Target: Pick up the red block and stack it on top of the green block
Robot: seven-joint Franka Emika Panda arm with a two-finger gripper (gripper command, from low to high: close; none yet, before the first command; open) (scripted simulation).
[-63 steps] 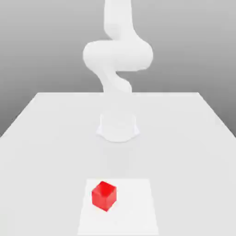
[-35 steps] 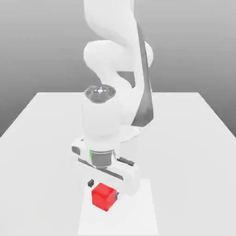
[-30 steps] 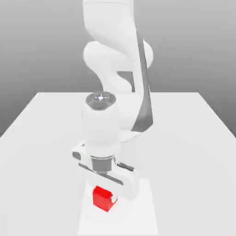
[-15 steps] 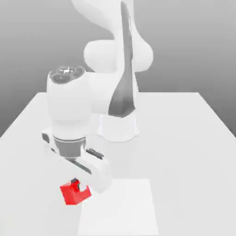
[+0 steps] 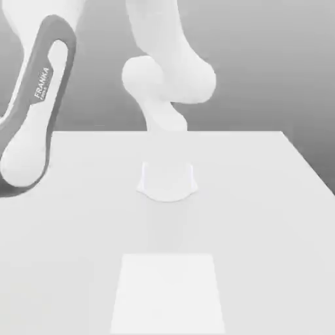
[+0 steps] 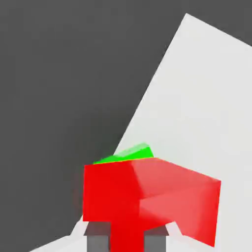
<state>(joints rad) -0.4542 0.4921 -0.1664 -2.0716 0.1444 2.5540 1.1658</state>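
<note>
Looking light, rigid and perhaps a bit slippery (a plain cube could easily pivot), the red block [image 6: 110,189] sits askew, clasped by the tool [image 6: 127,240], partly hiding the green block [image 6: 132,154] in the hand view, and wants a centred hold across opposite faces.

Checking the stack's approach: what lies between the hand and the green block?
In the hand view, the red block lies between the hand and the green block, partly hiding the latter.
</note>
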